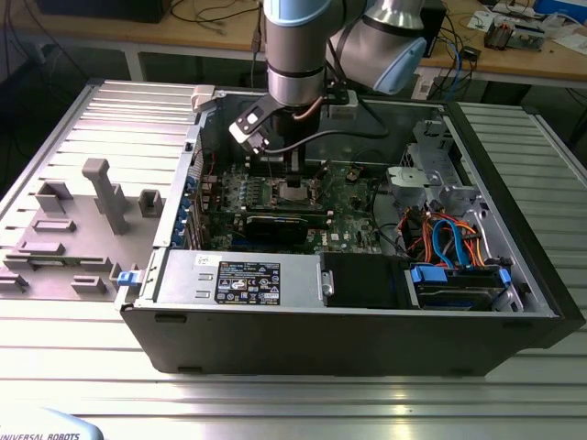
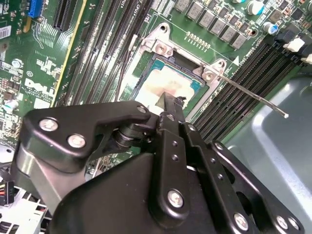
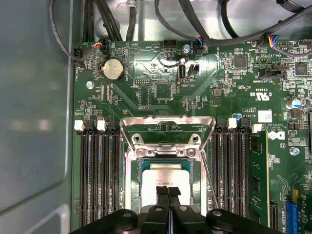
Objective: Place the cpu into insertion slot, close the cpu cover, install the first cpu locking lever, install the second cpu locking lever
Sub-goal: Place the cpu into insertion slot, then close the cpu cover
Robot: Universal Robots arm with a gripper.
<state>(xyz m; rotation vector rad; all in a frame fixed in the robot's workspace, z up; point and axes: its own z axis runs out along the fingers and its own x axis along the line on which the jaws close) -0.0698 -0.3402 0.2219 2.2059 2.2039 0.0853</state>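
Both fingers [image 3: 162,196], pressed together, touch the cpu [image 3: 165,174] apparently seated in the insertion slot [image 3: 129,185]; best to press lightly and squarely.

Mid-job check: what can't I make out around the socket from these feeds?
- Exterior view: the insertion slot is too small to judge, with the arm close above it.
- First wrist view: the gripper covers part of the cpu, so full seating is unclear.
- Second wrist view: the gripper hides one side of the insertion slot; fingertip contact with the cpu cannot be told.

A ribbed grey metal table [image 1: 275,403] fronts a cluttered wooden workbench [image 1: 541,60].
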